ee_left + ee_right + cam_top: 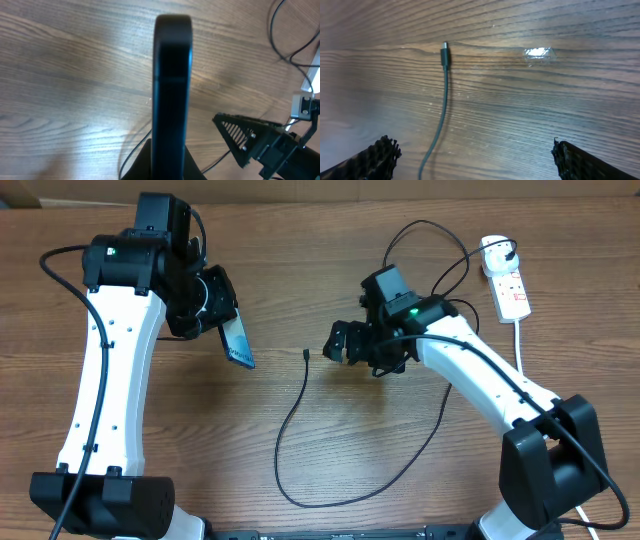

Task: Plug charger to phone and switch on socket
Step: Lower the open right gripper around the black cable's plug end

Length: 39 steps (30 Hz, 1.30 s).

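Observation:
My left gripper is shut on the phone and holds it tilted above the table, screen end pointing down to the right. In the left wrist view the phone stands edge-on between the jaws. The charger's small connector tip lies on the wood between the two arms, and its thin black cable loops toward the front. My right gripper hangs open just right of that tip. From the right wrist, the tip lies ahead and left, with the fingertips wide apart and nothing between them. The white socket lies at the far right.
The black cable runs in loops behind the right arm toward the socket's plug. A thick white cord trails from the socket toward the front. The right gripper's fingers show at the lower right of the left wrist view.

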{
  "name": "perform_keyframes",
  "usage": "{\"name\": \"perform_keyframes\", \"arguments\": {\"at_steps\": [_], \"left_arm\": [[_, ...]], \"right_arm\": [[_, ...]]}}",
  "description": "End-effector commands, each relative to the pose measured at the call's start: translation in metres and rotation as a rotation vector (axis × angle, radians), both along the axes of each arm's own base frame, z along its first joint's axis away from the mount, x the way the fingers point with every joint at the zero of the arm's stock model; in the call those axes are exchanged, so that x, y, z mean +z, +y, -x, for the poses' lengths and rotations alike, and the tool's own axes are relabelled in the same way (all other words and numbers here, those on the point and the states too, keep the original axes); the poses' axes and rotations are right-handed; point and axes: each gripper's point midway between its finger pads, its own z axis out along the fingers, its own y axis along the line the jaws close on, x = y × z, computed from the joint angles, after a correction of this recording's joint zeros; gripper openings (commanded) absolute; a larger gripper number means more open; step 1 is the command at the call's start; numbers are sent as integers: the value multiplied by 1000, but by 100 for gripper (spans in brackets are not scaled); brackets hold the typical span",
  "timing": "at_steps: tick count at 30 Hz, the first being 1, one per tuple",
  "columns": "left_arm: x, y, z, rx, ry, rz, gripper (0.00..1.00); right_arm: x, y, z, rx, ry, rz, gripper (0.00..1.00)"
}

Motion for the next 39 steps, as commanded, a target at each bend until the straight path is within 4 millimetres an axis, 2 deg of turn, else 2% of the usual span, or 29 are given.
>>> {"name": "perform_keyframes", "arguments": {"at_steps": [1, 8, 16, 21, 30, 34, 39], "left_arm": [[13, 5, -4, -17, -50, 1, 4], [11, 25, -8, 27, -56, -54, 4], [11, 26, -10, 30, -63, -60, 4], [11, 30, -13, 56, -71, -78, 4], [11, 33, -13, 71, -71, -93, 5], [11, 33, -13, 60, -74, -97, 4], [11, 33, -13, 56, -75, -98, 4]], "right_arm": [[-8, -12, -5, -66, -49, 144, 100], [-10, -12, -3, -132, -37, 170, 99], [-13, -13, -5, -171, -38, 165, 77], [-16, 10, -10, -157, -62, 49, 64], [-8, 45, -16, -97, -145, -37, 60], [-21, 50, -17, -90, -141, -17, 54], [-41, 51, -16, -89, -108, 5, 55]]}}
